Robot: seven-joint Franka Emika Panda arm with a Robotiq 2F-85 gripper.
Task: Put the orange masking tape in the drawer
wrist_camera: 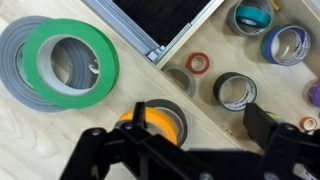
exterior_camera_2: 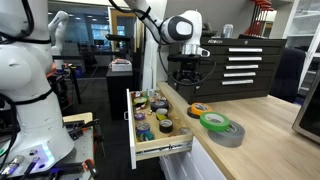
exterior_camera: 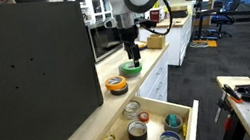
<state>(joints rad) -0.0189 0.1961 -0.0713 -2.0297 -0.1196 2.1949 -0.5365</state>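
The orange masking tape (wrist_camera: 160, 121) lies flat on top of a dark grey-black roll on the pale wood counter, beside the open drawer (wrist_camera: 215, 40). It shows in both exterior views (exterior_camera: 116, 82) (exterior_camera_2: 199, 108). My gripper (wrist_camera: 200, 125) is open and empty and hovers above the counter edge. One finger is over the orange roll and the other is over the drawer. The gripper also shows in both exterior views (exterior_camera: 132, 53) (exterior_camera_2: 190, 76). The drawer (exterior_camera: 176, 104) (exterior_camera_2: 146, 143) is pulled out and holds several tape rolls.
A green tape roll (wrist_camera: 70, 62) (exterior_camera: 130, 68) (exterior_camera_2: 213, 121) lies on a wider grey roll (wrist_camera: 12, 60) (exterior_camera_2: 228, 135) next to the orange one. A big black box (exterior_camera: 25, 76) stands on the counter. A black tool cabinet (exterior_camera_2: 232, 65) stands behind.
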